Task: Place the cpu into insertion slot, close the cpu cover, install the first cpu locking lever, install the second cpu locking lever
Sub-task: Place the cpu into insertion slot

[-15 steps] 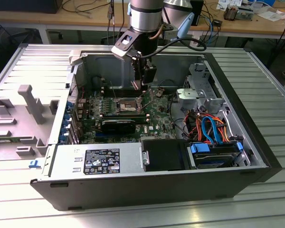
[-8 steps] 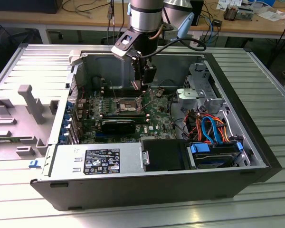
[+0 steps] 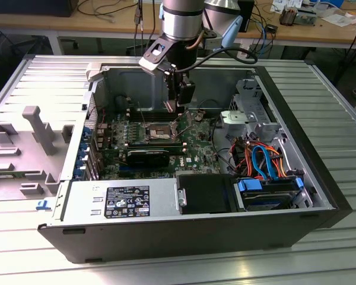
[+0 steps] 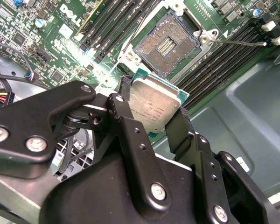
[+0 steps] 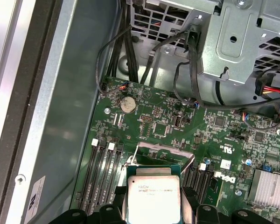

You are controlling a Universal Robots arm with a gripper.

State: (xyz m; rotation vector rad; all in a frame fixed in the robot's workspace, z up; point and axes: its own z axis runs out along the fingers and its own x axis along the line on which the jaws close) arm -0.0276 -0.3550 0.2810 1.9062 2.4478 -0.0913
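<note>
My gripper (image 4: 151,112) is shut on the cpu (image 4: 154,103), a flat square chip with a silvery top and a green edge, gripped by two opposite sides. In the second wrist view the cpu hangs just off the insertion slot (image 4: 170,44), whose dark contact field lies bare inside its metal rim. In the exterior view the gripper (image 3: 173,109) hovers a little above and behind the slot (image 3: 160,132). The first wrist view shows the cpu (image 5: 154,196) between the black fingers (image 5: 119,195). The cpu cover (image 5: 168,152) stands raised just beyond it. A thin locking lever (image 4: 238,43) sticks out beside the socket.
The green motherboard (image 3: 196,145) lies in an open computer case (image 3: 320,178). Black memory slots (image 4: 214,60) flank the socket. A power supply (image 3: 121,202), a drive cage (image 3: 249,116) and coloured cables (image 3: 264,160) crowd the exterior view's right and front. Loose black cables (image 5: 186,70) hang near the cage.
</note>
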